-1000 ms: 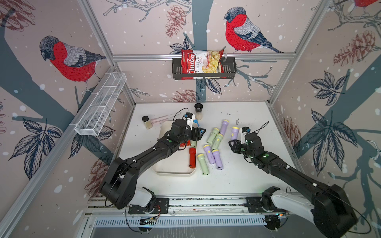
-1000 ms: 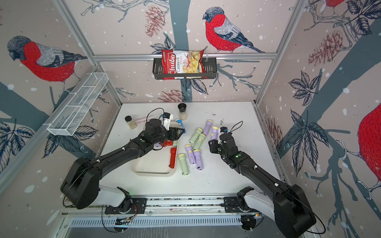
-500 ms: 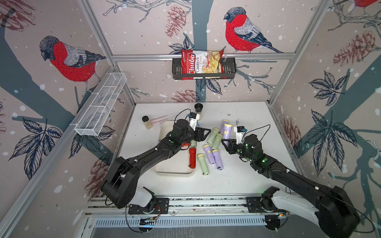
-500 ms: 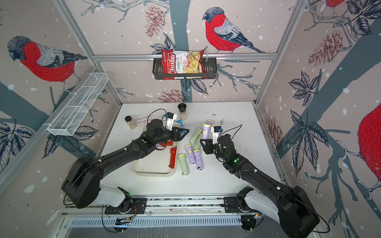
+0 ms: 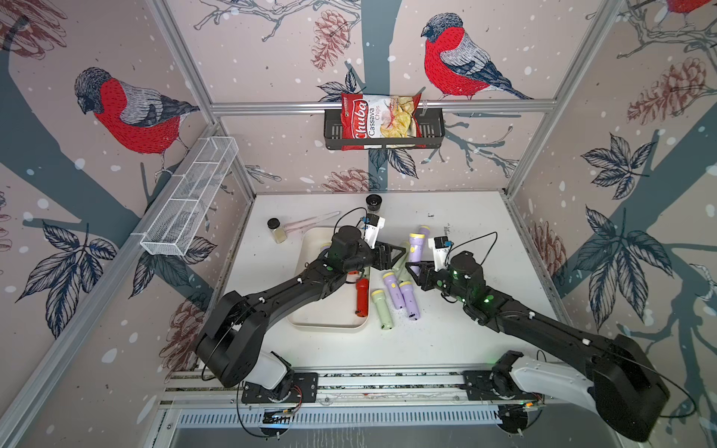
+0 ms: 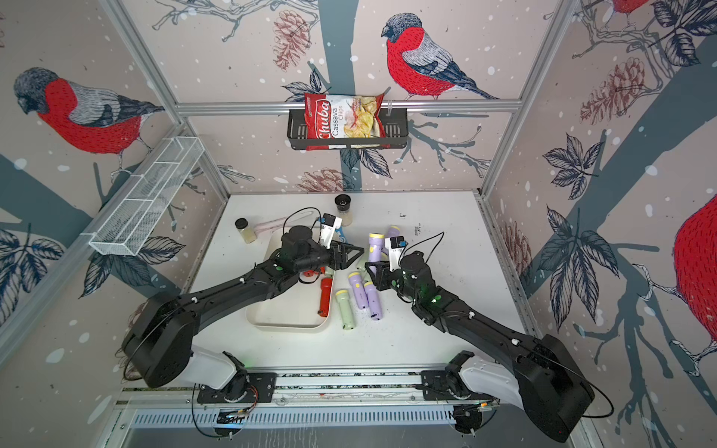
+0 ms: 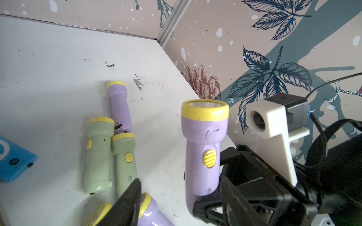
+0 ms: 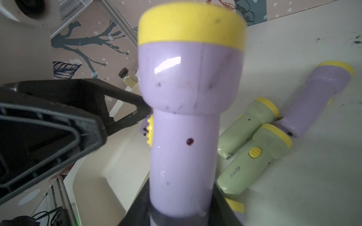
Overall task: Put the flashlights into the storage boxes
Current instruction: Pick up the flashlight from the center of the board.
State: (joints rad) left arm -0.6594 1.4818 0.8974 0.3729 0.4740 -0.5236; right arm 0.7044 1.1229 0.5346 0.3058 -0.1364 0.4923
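Squeezing the purple flashlight tight by its tail in the right gripper, head up, middle of the frame. Hovering with the left gripper just left of it, jaws spread, holding nothing. Probably best: lifting high over the tray rim, dodging the left arm, aiming for the bare floor left of the red flashlight.

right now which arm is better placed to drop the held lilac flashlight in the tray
Probably left. The left end effector is open beside the lilac flashlight that the right end effector grips upright, and the tray lies under the left arm, so a handover looks easiest.
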